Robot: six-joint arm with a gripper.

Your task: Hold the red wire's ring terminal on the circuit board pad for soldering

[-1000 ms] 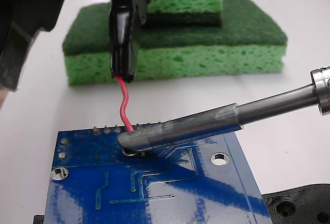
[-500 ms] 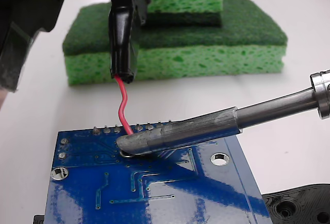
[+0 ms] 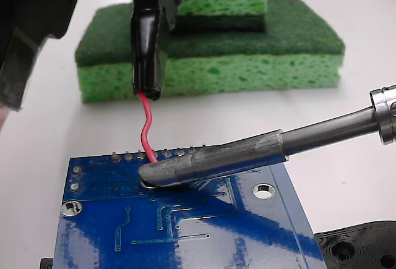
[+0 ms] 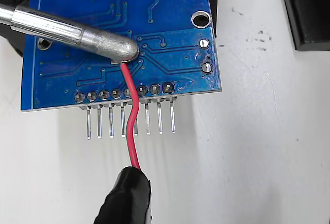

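The work surface is a plain white table [image 3: 49, 127], lit evenly. Nearest to the fixed camera lies the circuit board [image 3: 185, 232], flat and glossy blue, and at the lower right corner a black plastic piece with holes [image 3: 359, 244] shows partly. A little further in, a soldering iron tip [image 3: 185, 169] comes from the right and rests with its rounded end on the board. It covers the pad and nearly all of the ring terminal [image 3: 148, 184]; only a thin silver edge shows under it. In the wrist view the red wire [image 4: 131, 121] runs from under the tip, across the row of solder pins [image 4: 129, 121], to the black sleeve [image 4: 126, 198].

Above, the gripper [image 3: 148, 52] has this sleeve fixed on one finger, the other finger wide apart from it, and the wire hangs down in a soft curve. Behind stand green sponges [image 3: 247, 52], stacked.

The step in hand seems to be holding the ring in place while the iron heats it. To do it well, I think the arm should keep completely steady and let the wire keep its slack, because any pull could slide the ring off the pad.
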